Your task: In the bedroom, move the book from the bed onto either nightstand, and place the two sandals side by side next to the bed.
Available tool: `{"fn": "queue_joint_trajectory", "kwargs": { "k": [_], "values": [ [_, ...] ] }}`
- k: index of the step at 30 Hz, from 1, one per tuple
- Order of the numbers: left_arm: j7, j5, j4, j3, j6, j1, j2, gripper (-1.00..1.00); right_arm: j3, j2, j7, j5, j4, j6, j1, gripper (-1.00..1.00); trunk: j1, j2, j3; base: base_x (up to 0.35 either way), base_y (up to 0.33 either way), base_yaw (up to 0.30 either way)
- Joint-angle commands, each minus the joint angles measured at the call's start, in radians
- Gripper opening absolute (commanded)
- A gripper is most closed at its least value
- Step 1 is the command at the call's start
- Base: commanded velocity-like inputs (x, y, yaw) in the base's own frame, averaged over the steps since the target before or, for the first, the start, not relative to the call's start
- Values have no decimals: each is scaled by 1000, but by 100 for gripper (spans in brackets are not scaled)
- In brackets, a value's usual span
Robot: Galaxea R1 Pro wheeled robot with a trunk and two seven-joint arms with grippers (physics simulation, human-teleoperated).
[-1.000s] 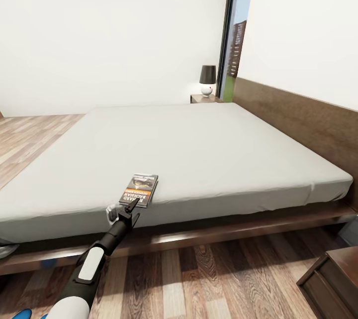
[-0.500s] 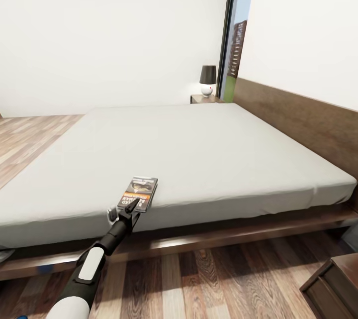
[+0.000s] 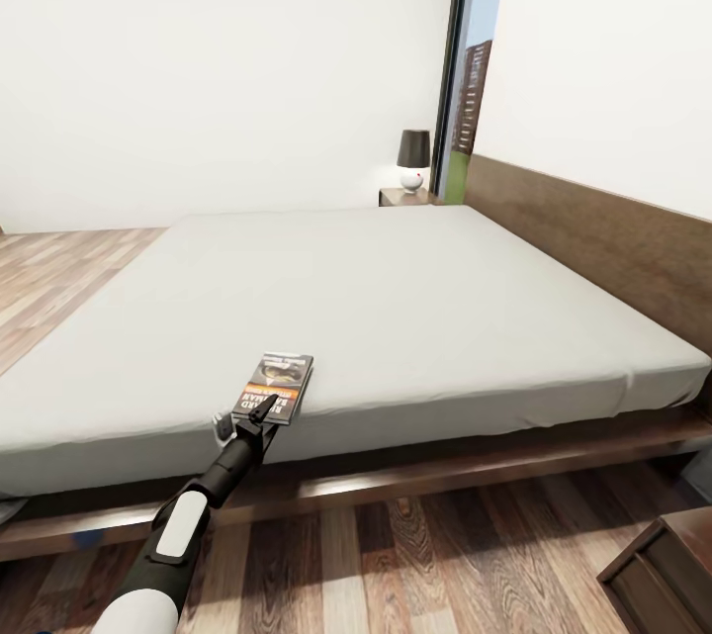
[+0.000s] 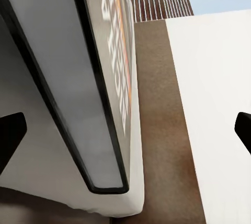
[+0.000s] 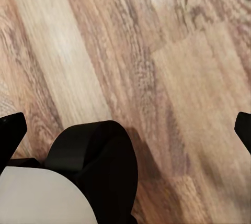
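Note:
The book [image 3: 279,383], dark-covered with an orange band, lies flat on the pale mattress of the bed [image 3: 415,308], close to its near edge. My left gripper [image 3: 259,413] reaches up from the lower left and meets the book's near end. In the left wrist view the book [image 4: 112,77] fills only part of the space between the fingertips [image 4: 10,135], which stand wide apart, so the left gripper [image 4: 125,132] is open around it. My right gripper [image 5: 125,127] is open over the wood floor [image 5: 172,51]. One nightstand [image 3: 403,197] stands beyond the bed, another [image 3: 663,570] at the lower right. The sandals are out of view.
A small lamp [image 3: 413,159] with a dark shade sits on the far nightstand, beside the tall window [image 3: 473,70]. The dark headboard [image 3: 593,228] runs along the bed's right side. Plank floor [image 3: 396,555] lies between me and the bed frame. A black rounded robot part [image 5: 94,166] shows below the right gripper.
The head view has shifted a little, so the blue shapes at the lower-left corner have left the picture. My left gripper stays at the book's near end.

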Motion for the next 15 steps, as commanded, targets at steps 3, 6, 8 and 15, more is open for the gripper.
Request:
{"fn": "queue_joint_trajectory", "kwargs": {
  "k": [3, 6, 8, 15],
  "values": [
    [-1, 4, 0, 4, 8, -1, -1, 100, 8, 0, 5, -7, 4, -4, -1, 100, 0, 0, -1, 2, 0, 0],
    [-1, 4, 0, 3, 8, -1, -1, 100, 8, 0, 5, -7, 3, -4, -2, 100, 0, 0, -1, 1, 0, 0],
    [-2, 4, 0, 3, 9, -1, -1, 100, 8, 0, 5, -8, 3, -4, -2, 100, 0, 0, -1, 0, 0, 0],
    [-1, 4, 0, 2, 10, -1, -1, 100, 8, -1, 5, -8, 4, -4, -1, 100, 0, 0, -1, 0, 0, 0]
  ]
}}
